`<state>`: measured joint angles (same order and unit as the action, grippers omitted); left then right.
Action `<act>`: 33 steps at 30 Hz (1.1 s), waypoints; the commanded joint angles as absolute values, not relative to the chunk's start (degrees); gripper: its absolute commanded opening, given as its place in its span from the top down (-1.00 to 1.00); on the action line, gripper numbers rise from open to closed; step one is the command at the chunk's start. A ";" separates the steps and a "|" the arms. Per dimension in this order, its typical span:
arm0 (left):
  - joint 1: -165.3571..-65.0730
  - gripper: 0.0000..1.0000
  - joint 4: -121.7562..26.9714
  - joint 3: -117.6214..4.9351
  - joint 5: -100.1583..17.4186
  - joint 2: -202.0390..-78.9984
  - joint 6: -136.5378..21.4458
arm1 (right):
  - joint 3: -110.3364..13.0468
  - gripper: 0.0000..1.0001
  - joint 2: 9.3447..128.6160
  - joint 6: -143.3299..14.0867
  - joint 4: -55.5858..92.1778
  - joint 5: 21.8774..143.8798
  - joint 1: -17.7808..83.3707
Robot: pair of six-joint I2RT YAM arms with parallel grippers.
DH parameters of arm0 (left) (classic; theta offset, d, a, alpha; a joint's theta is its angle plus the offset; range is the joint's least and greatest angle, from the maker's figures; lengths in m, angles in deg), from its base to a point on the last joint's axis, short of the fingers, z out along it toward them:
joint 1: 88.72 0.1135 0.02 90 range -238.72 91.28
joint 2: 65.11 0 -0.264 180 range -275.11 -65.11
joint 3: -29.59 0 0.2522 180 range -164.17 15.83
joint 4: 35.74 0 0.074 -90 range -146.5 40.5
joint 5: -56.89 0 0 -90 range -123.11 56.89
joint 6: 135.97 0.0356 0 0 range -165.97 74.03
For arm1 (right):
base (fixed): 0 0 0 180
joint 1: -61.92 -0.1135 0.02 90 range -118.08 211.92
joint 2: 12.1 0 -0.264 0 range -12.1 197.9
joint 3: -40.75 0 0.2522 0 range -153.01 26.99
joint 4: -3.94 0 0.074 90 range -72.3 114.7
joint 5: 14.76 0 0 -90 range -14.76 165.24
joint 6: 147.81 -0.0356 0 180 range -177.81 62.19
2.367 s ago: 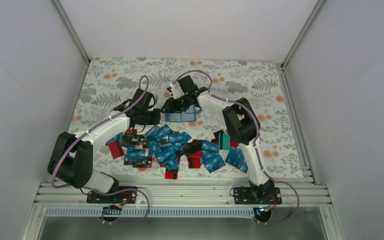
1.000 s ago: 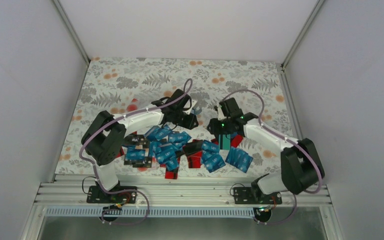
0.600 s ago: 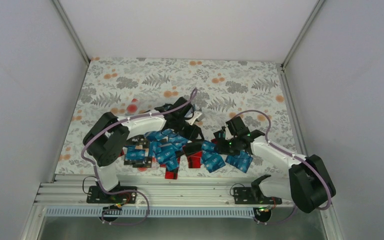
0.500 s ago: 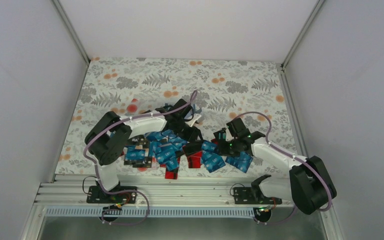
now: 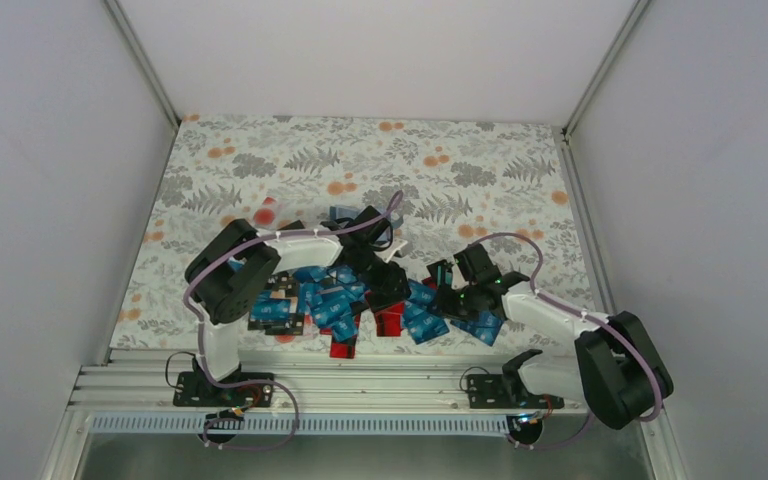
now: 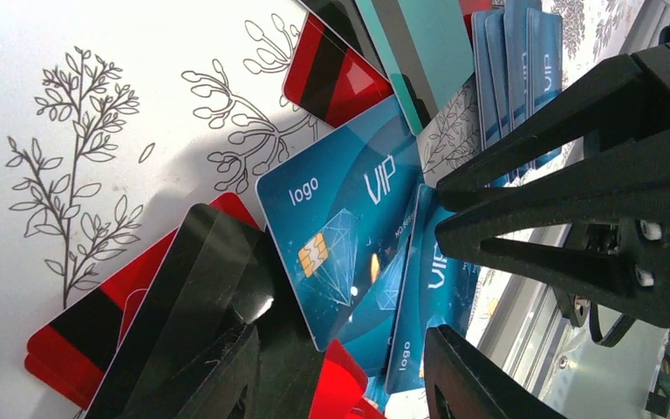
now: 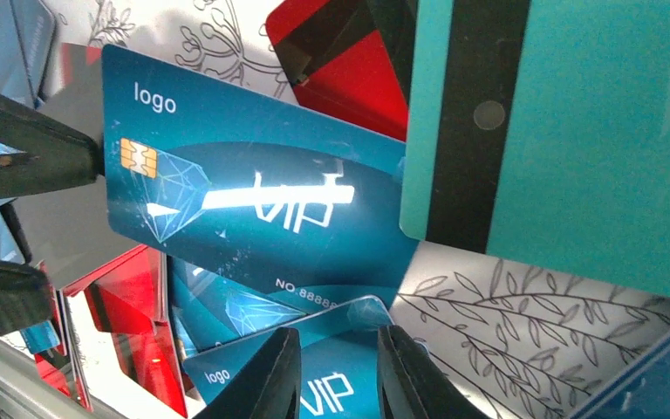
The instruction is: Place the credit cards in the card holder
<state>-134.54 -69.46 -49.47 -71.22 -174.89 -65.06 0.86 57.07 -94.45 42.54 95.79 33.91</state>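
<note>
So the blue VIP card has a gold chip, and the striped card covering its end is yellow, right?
The blue VIP card has a gold chip, but the striped card covering its end is teal-green, not yellow: see the right wrist view.

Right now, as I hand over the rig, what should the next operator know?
Left end effector: open, empty, low over the pile of blue, red and black plastic credit cards.
Right end effector: jaws narrow over a blue VIP card; grip unclear.
Small teal-blue folding card holder: apparently beyond the left arm, mostly hidden.
Done: nothing confirmable. Left: the whole pile on the table.
</note>
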 commanded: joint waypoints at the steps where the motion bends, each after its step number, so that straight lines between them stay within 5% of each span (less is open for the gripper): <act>1: -134.86 0.05 -68.97 -51.13 -71.47 -177.26 -65.80 | 2.54 0.51 58.46 -94.94 40.44 95.84 34.15; 17: -135.56 0.14 -67.49 -53.96 -74.44 -182.07 -67.15 | 3.91 0.51 59.26 -94.78 38.66 95.52 34.20; 33: -135.91 0.95 -66.17 -55.50 -74.70 -183.05 -69.26 | 3.25 0.52 57.01 -95.12 39.06 95.60 34.18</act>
